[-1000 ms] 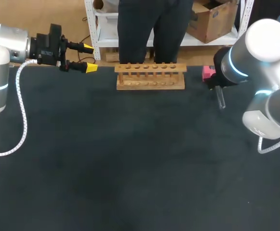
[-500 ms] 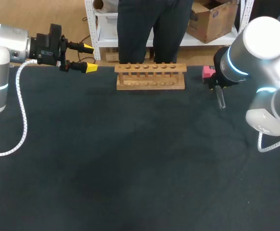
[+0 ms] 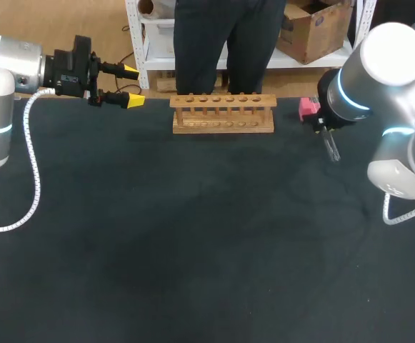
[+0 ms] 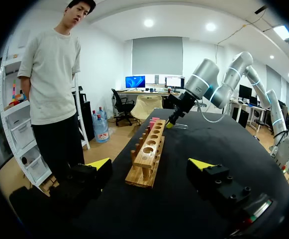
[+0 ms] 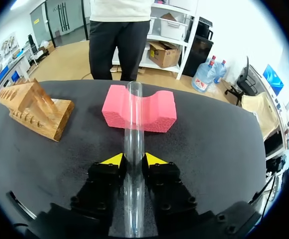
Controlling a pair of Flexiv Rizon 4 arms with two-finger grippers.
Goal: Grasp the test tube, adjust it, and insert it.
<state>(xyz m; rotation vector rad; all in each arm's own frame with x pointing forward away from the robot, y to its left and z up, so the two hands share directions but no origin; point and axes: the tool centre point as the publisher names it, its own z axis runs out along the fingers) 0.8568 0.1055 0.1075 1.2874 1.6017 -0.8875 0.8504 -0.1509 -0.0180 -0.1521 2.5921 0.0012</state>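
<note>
Right end effector: both yellow-tipped fingers are clamped on the test tube, one from each side. The tube runs lengthwise between them, with its open end well ahead of the tips and its other end back over the palm. In the head view it hangs tilted below the wrist and looks close to the bench.

Under the tube's far end sits the pink foam block, with a notch in its top. You can judge that notch to be the cradle for the tube, which would explain why the grasp happens here. The wooden rack stands apart from the block, off to one side, with its row of holes facing up.

Judgement: held along the fingers, the tube cannot drop straight into a hole. You probably need the adjust step first, to bring it upright.

Left end effector: the fingers stand wide apart and hold nothing. It sits off the bench's far left corner, looking down the length of the rack. It is well apart from the tube, probably parked out of the way or waiting to help with a regrasp.

Writing: you can read none on the tube, rack or block. Print on the left wrist housing is too small to make out.
</note>
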